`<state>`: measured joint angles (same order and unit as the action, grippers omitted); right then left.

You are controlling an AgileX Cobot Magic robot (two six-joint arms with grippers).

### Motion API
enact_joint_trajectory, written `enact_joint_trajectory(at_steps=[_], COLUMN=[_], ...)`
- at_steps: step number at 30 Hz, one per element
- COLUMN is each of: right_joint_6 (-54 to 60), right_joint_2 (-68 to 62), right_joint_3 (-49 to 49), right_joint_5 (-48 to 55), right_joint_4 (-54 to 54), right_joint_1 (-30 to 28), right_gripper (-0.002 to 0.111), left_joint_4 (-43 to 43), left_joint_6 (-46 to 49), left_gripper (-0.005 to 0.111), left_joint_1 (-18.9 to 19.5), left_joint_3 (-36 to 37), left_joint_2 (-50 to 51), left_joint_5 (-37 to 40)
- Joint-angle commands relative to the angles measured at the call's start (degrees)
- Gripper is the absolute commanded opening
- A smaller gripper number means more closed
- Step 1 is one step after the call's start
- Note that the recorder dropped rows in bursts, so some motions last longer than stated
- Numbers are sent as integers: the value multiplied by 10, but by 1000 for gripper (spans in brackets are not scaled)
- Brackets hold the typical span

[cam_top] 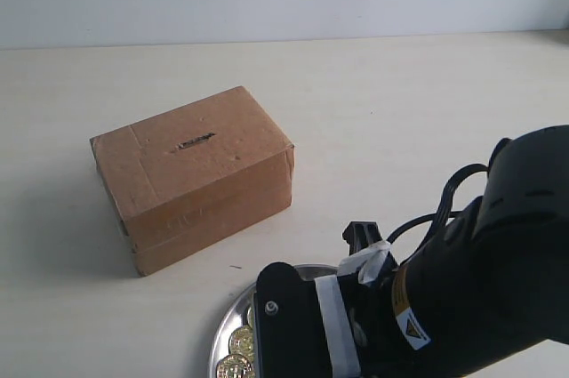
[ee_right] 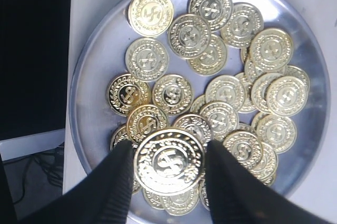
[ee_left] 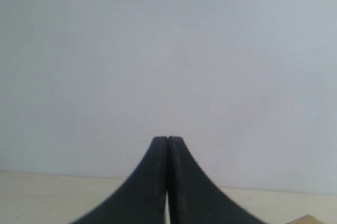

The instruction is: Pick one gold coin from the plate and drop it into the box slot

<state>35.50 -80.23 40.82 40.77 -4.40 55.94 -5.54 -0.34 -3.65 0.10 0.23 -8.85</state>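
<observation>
Down at the bottom edge of the exterior view, just right of centre, the right arm (cam_top: 498,245) bends over the plate (cam_top: 226,323) and hides most of it. Only the shiny left rim and a few of the coins (cam_top: 238,344) peep out.

The wrist camera makes it clear. The right gripper (ee_right: 171,149) has its two black fingers (ee_right: 113,182) pressed against opposite edges of one gold coin (ee_right: 169,163). That coin sits face-up between them, looking larger than the heap spread on the plate beneath it. Every coin carries the same stamp, an S-shaped, dollar-like sign ringed by a wreath; no lettering can be read.

Over at left-centre of the exterior view stands the box (cam_top: 191,178), brown cardboard, apart from the plate on the pale table (cam_top: 400,102). Its slot (cam_top: 194,141) is a short dark slit on the top face, near that face's middle. Faint marks on the box's front side are too dim to read.

A yellow triangle warning sticker (cam_top: 413,327) shows on the arm, its text too small to make out, with white tape (cam_top: 338,325) wrapped beside it.

And the left gripper (ee_left: 168,138)? Its jaws are pressed flat together with nothing between them, facing a plain pale wall (ee_left: 168,50).
</observation>
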Motion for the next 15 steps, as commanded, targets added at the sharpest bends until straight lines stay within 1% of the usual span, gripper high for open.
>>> enact_joint_trajectory(at_steps=[1,4,10,15], right_joint_6=[1,1,-1,-12], right_joint_2=[5,5,5,5], right_joint_3=[2,2,2,2], right_joint_5=[-6,-14,-35,-54], right_joint_4=[5,5,4,3], right_joint_1=[0,0,0,0], right_gripper=[24,24,24,24], left_joint_4=[-37,-39,-41,-41], left_joint_6=[-119,-177,-247,-271], left_gripper=[0,0,0,0], left_joint_1=[-4,-4,-4,-5], left_joint_3=[-1,-1,-1,-1], left_joint_2=[-2,-2,2,43], left_joint_5=[-2,7,29,59])
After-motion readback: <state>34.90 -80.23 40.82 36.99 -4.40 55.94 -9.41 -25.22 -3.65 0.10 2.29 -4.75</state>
